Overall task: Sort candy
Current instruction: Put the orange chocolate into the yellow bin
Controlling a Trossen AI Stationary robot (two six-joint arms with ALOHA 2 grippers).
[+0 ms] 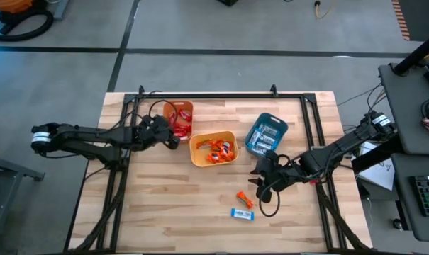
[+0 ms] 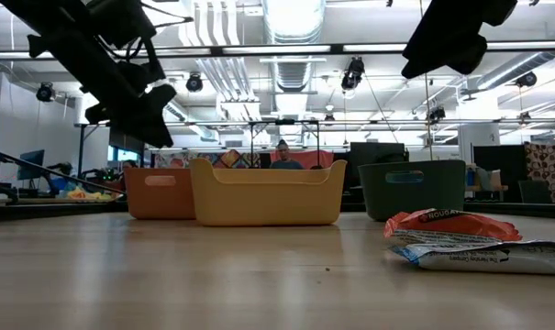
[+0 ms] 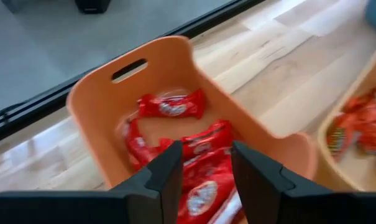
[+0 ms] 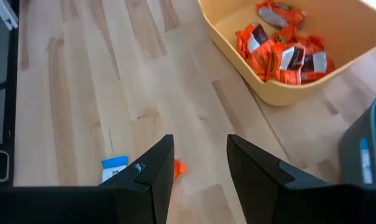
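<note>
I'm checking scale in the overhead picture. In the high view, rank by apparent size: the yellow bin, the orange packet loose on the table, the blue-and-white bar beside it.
1. yellow bin, by far the largest.
2. blue-and-white bar, tiny but somewhat larger than the orange packet.
3. orange packet, the smallest.

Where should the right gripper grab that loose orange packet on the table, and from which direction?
Probably from straight above. The orange packet lies flat on the bare wood, apart from the blue-and-white bar beside it. Close the right gripper fingers across its narrow width at mid-length; its angled pose means turning the wrist to match.
</note>
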